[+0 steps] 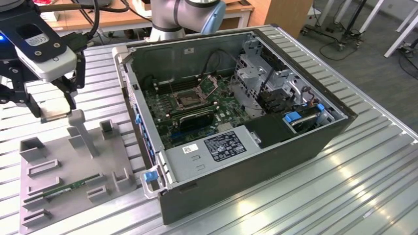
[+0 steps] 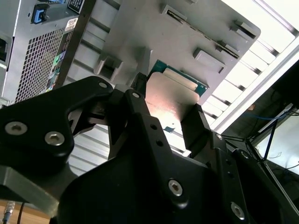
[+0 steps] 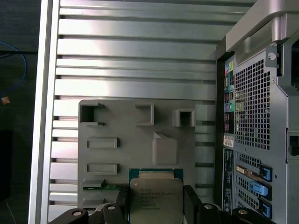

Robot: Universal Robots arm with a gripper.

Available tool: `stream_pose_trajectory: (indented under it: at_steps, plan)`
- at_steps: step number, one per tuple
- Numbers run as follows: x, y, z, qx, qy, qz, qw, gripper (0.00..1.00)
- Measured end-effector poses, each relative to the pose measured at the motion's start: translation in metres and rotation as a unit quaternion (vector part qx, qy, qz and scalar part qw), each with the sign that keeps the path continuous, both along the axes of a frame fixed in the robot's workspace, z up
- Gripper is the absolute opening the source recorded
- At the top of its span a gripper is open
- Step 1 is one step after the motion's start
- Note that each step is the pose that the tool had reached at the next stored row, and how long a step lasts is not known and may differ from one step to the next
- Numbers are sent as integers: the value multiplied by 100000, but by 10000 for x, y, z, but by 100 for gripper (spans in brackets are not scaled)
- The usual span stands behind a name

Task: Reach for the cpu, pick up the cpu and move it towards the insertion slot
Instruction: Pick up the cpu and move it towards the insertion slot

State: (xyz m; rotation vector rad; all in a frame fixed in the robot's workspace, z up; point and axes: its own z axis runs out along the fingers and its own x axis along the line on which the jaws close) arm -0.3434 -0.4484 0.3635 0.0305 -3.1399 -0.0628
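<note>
a ribbed silver metal table (image 1: 365, 186) carries everything. on it, towards the exterior view's right, a large dark grey computer case (image 1: 261, 166) lies on its side with the panel off, its green motherboard (image 1: 225, 112) open to view. just beside the case, to the exterior view's left, lies a flat grey plastic fixture plate (image 1: 65, 164) with raised blocks and shallow pockets. over the far end of that plate hangs the black two-fingered gripper (image 1: 52, 105), under a white and black wrist housing (image 1: 40, 51). inside the case the insertion slot (image 1: 187, 100), a square metal-framed socket with a dark centre, sits on the motherboard, well apart from the gripper. a long narrow green memory stick (image 1: 65, 188) lies in a groove towards the plate's near end. the cpu (image 3: 155, 199), a small flat square chip with a pale silvery face and a thin green rim, is pinched by two opposite edges between the gripper's fingers (image 3: 192, 203), which are drawn in to the chip's width (both wrist views show them pressed against its sides). in the second wrist view the cpu (image 2: 170, 98) looks held clear above the plate.
</note>
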Motion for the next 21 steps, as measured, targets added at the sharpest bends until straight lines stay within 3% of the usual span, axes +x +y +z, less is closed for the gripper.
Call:
stream_pose_trajectory:
  at_steps: [21]
  plan:
    - [260,0,0,0,-1,0,100000,54]
